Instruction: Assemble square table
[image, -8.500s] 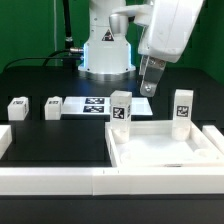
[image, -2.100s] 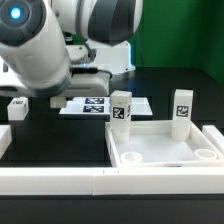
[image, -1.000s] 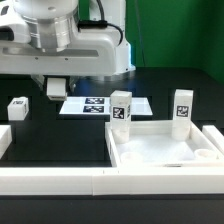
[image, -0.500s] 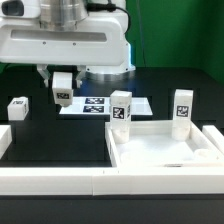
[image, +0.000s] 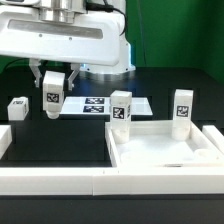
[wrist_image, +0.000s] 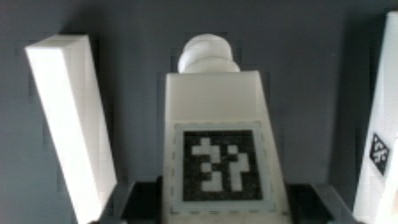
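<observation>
Above the counter (image: 60, 140), nr the exterior view's left, end effector (image: 54, 88) gripped a table leg (image: 53, 102), long axis approx upright, w/ tabletop slab (image: 150, 152) lower, toward that view's right.

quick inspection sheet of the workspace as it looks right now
surface: black table, white border rails along the near edge
job's things: square tabletop underside up; upright leg one and upright leg two at its far corners; loose leg at the exterior view's left
clutter: nothing seen
grippers: gripper closed on the held leg
cables: black cable along the arm
surroundings: marker board on the table, green wall behind
</observation>
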